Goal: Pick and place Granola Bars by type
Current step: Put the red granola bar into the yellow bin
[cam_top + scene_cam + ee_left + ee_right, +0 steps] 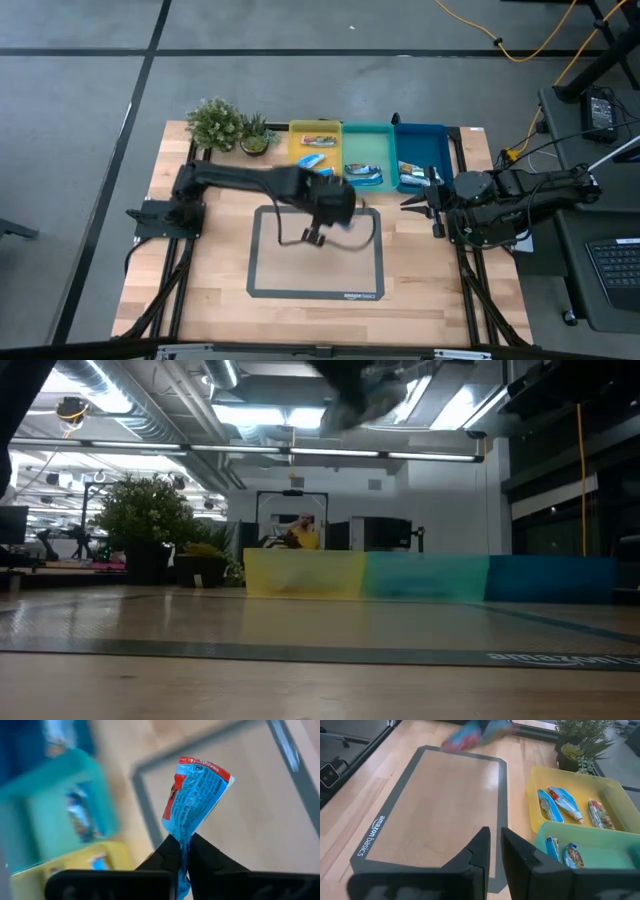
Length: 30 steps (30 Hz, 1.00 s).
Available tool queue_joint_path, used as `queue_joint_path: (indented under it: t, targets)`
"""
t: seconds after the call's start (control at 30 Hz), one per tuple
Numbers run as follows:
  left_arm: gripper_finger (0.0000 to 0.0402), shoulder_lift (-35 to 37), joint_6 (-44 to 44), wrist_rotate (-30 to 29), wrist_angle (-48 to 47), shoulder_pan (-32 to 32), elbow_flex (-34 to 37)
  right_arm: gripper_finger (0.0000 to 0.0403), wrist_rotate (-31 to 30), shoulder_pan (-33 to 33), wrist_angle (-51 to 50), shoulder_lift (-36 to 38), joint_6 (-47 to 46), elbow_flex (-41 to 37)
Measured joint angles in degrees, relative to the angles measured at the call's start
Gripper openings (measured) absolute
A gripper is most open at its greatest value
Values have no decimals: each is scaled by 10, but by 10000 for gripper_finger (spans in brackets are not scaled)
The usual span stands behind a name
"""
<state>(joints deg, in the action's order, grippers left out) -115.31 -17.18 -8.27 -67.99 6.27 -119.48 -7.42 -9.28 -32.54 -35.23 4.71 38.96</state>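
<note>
We see yellow tray [535, 795], teal tray [600, 837] & blue tray [425, 140] in a row behind the mat [420, 810]; plants [215, 125] beside. Left gripper [182, 852] pinched tight on red-blue bar [196, 795], lifted over mat, long axis pointing away from fingers. Right gripper [494, 845] near blue tray, nearly closed, holding nothing.

Glossy foil granola bar [196, 800], wooden table [420, 270], plastic trays [620, 795]

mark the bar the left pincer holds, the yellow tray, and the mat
bar [197, 795], left wrist view, middle of wrapper.
yellow tray [536, 785], right wrist view, near wall.
mat [427, 810], right wrist view, bare centre.
</note>
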Motion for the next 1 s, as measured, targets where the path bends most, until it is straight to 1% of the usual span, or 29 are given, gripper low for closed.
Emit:
queue_joint_path:
  t: [0.2,0.33,0.43,0.6,0.73,0.8,0.87,1.0]
  targets:
    - [12,30,31,-15,45,-65,-23,49,0,0,0,0,1,0]
    - [10,31,-9,-41,85,-129,-27,49,0,0,1,0,2,0]
    - [9,22,-17,-41,120,-194,-28,49,0,0,2,0,2,0]
    - [10,0,25,-5,116,-299,-28,49,-8,0,12,0,2,0]
    - [9,-25,37,76,131,-362,0,49,-27,0,15,0,-21,0]
    - [9,-43,19,101,137,-376,21,49,-49,1,15,0,-29,0]
    - [11,-60,4,105,141,-382,41,49,-69,7,15,0,-33,0]
    - [11,-102,0,104,139,-383,58,49,-70,28,15,1,-33,0]
